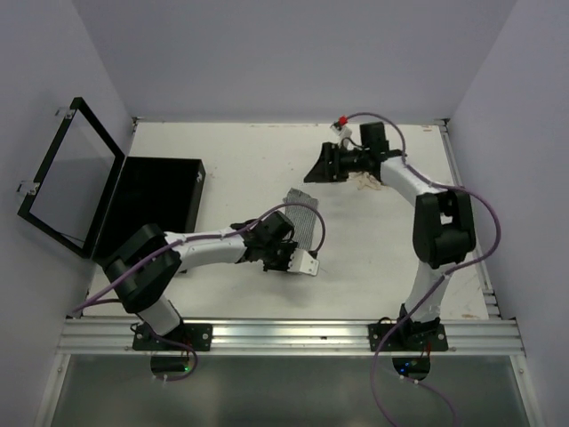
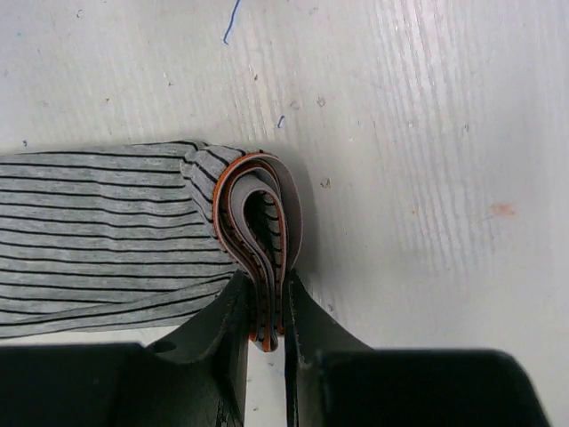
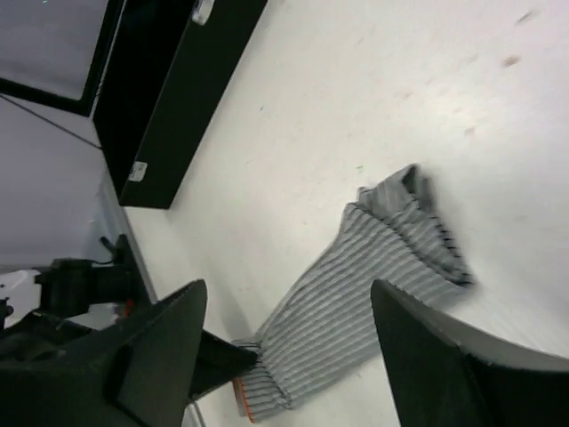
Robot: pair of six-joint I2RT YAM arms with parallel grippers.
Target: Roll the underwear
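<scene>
Black box (image 1: 153,203), lid (image 1: 69,171) open, contents unclear; left pincer (image 2: 267,310) pinching striped underwear (image 2: 98,231); right pincer (image 3: 289,295) spread.

Striped grey underwear (image 1: 300,216): one. Black box (image 1: 158,205): one. Tools: two, left tool (image 2: 267,310), right tool (image 1: 318,169).

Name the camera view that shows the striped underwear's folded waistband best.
Left wrist: the waistband is seen close up, doubled over and clamped by the left pincer. Top external shows the underwear as a small striped patch, that end hidden under the pincer. Right wrist shows the whole garment from afar, its orange edge tiny.
</scene>
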